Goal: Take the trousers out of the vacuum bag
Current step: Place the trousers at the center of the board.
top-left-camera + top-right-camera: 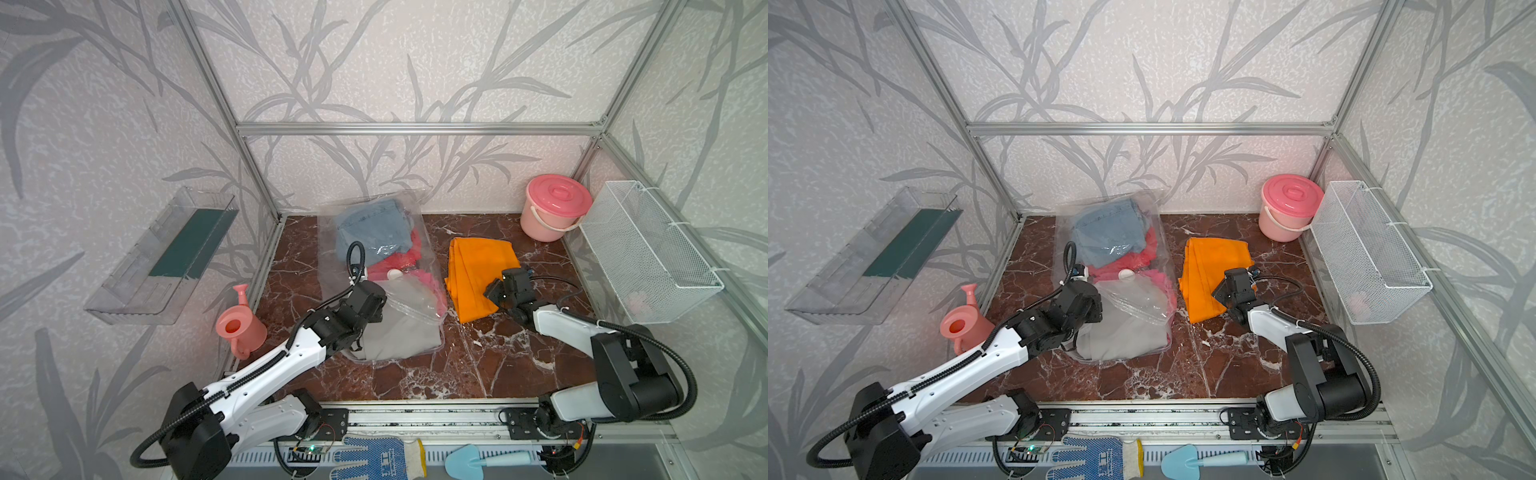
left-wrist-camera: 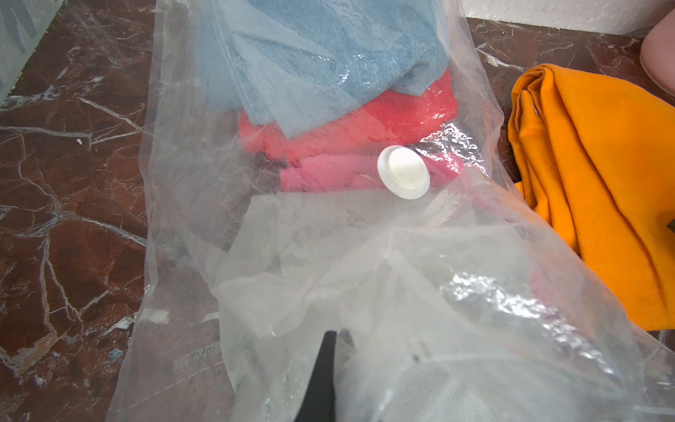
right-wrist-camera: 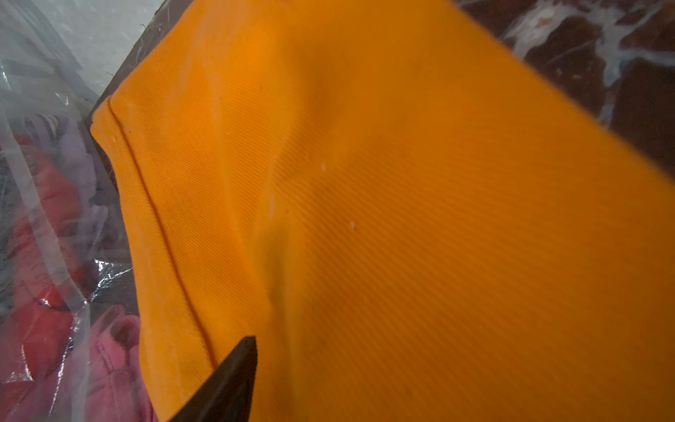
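The clear vacuum bag [image 1: 332,232] lies on the marble floor, its white valve [image 2: 403,171] on top. Inside it are blue denim trousers [image 1: 370,228], red ones [image 2: 347,135] and hot pink ones [image 2: 328,175]. Grey trousers [image 1: 399,336] lie at its near mouth. My left gripper [image 2: 338,334] is shut on a fold of the bag's plastic there. Orange trousers [image 1: 478,266] lie on the floor to the right of the bag. My right gripper [image 1: 494,293] stands over their near edge with its jaws apart; one finger [image 3: 233,376] shows, and orange cloth hides the other.
A pink lidded bucket [image 1: 555,212] stands in the back right corner beside a white mesh basket [image 1: 648,257] on the right wall. A pink watering can [image 1: 239,328] sits at the left. A clear tray [image 1: 162,257] hangs on the left wall.
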You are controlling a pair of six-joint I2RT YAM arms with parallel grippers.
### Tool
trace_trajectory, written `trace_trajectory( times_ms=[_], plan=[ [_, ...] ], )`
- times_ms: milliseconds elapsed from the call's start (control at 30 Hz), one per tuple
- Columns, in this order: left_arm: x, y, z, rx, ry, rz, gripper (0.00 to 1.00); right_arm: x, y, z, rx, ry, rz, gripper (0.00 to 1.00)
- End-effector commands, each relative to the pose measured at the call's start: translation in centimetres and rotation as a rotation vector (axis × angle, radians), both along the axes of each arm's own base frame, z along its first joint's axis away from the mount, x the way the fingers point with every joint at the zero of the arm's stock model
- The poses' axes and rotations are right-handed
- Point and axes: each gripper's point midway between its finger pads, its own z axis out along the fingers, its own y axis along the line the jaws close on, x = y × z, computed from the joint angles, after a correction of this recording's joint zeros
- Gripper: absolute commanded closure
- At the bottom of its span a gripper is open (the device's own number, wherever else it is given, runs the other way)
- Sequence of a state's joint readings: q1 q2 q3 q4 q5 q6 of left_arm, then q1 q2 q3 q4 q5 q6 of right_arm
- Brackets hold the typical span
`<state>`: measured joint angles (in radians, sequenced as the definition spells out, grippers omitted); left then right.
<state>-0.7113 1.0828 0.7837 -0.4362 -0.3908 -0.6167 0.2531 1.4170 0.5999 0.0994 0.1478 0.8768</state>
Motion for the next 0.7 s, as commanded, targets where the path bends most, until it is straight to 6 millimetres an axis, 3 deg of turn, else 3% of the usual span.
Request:
trace_trajectory(
  times_ms=[0,67,133,267,467,667],
  plan=[
    [0.3,0.3,1.3,-0.024,-0.027,0.028,1.00,-1.0,-0.6,0.5,0.020,-0.012,-0.035,0.34],
    [0.3,0.4,1.4,-0.026,-0.030,0.028,1.00,-1.2,-0.8,0.2,0.010,-0.007,-0.035,0.39],
    [0.3,0.3,1.5,-0.025,-0.032,0.025,1.00,-1.0,-0.7,-0.2,0.003,0.001,-0.029,0.54],
    [0.4,0.4,1.8,-0.025,-0.037,0.025,1.00,-0.2,-0.1,-1.3,0.016,0.008,-0.014,0.74],
    [0.5,0.3,1.8,-0.023,-0.036,0.025,1.00,2.7,1.4,-2.5,0.026,0.026,0.035,0.82],
    [0.6,0.6,2.2,-0.014,-0.039,0.032,1.00,6.1,2.9,-3.2,0.041,0.038,0.071,0.83]
  ],
)
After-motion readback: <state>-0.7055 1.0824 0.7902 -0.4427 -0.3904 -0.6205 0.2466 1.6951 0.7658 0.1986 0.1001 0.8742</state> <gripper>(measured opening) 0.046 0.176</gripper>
